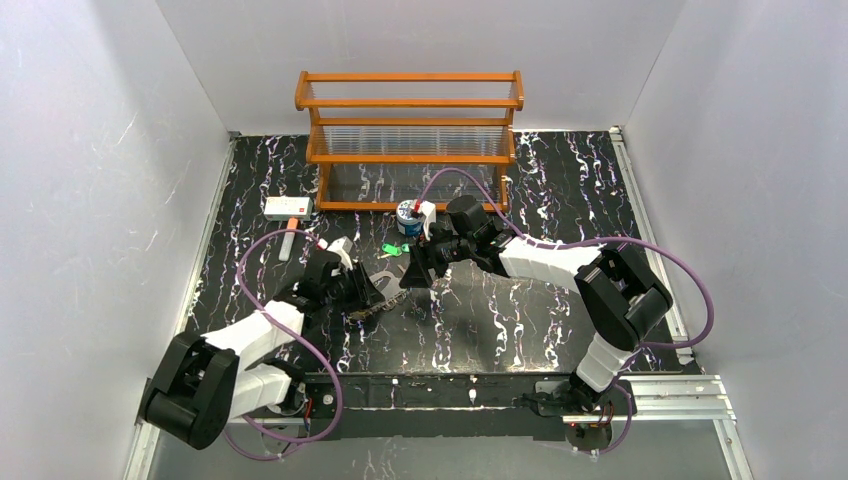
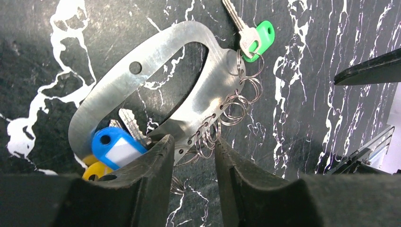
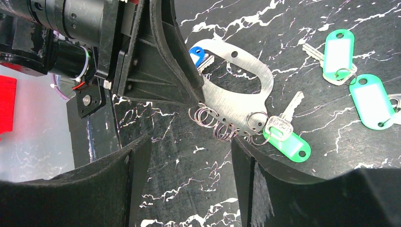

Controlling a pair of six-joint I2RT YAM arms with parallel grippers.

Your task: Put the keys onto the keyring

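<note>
Between pale walls [image 1: 90, 180], a black marbled tabletop [image 1: 560, 200] bears the keyring [image 2: 142, 80].

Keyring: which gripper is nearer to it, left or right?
Left. The left gripper straddles the ringed edge of the keyring, touching it; the right gripper sits just beyond that edge, apart.

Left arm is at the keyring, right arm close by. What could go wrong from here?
1. The left gripper has its jaws apart at the keyring edge, among the split rings. Closing there might pinch the rings instead of the plate.
2. The right gripper is open close beside the left one. Descending could bump it or shove the keyring.
3. The green key already hooked on could snag and drag.
</note>
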